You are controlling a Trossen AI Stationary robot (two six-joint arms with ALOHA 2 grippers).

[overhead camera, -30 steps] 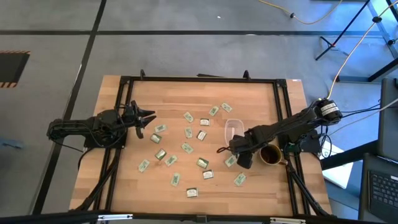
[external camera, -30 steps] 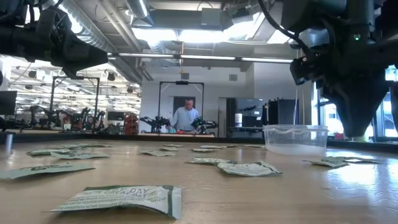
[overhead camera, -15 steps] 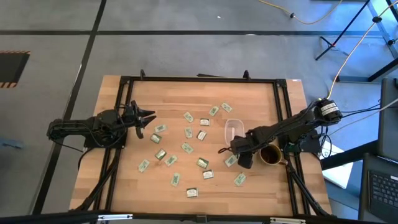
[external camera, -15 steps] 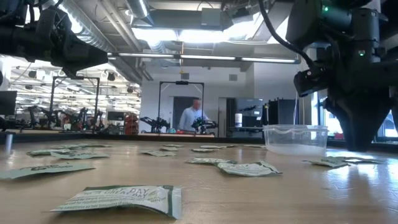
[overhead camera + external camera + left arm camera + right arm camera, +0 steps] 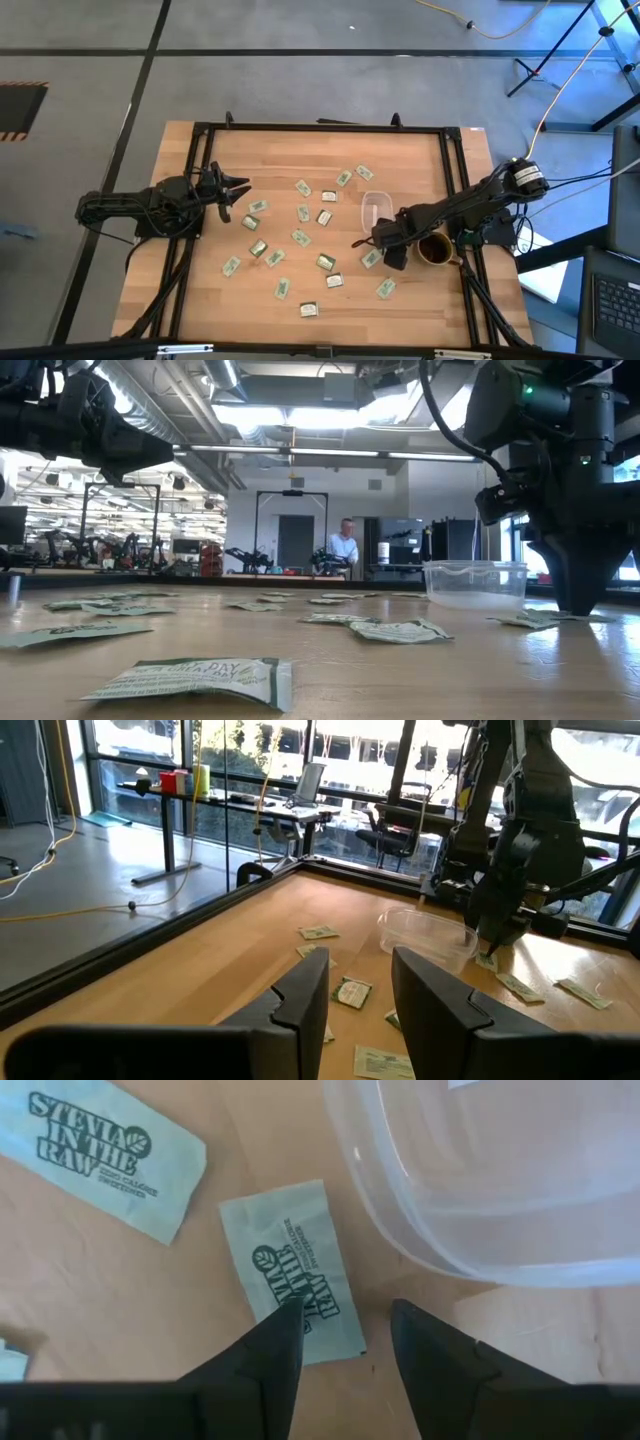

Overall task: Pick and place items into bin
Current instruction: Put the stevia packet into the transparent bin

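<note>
The right pincer (image 5: 362, 241) is down at the desk (image 5: 420, 300) just beside the bin (image 5: 375, 209), its two dark fingers (image 5: 275, 1345) standing apart with a clear gap between them and nothing clamped in that gap. In the right wrist view one fingertip lies over the edge of a pale green packet (image 5: 292, 1270) printed with dark lettering, which lies flat on the wood just beside the bin's curved clear wall, while the other fingertip sits on bare wood next to it; whether the tips actually touch the packet or the desk cannot be told. A second packet (image 5: 98, 1150) lies near the first. In the low view this pincer comes down as a dark wedge whose tip reaches the desk surface beside the bin, among packets lying there. The bin stands upright on the right half of the desk, and the tan mug (image 5: 434, 248) sits near it under the right arm. The other items (image 5: 300, 237) lie scattered flat across the middle of the desk, none of them visibly inside the bin. The left pincer (image 5: 240, 191) waits at the left edge of the desk, raised above the surface, its fingers (image 5: 300, 995) also parted and holding nothing. A person (image 5: 346, 549) stands far off in the room behind the desk.
</note>
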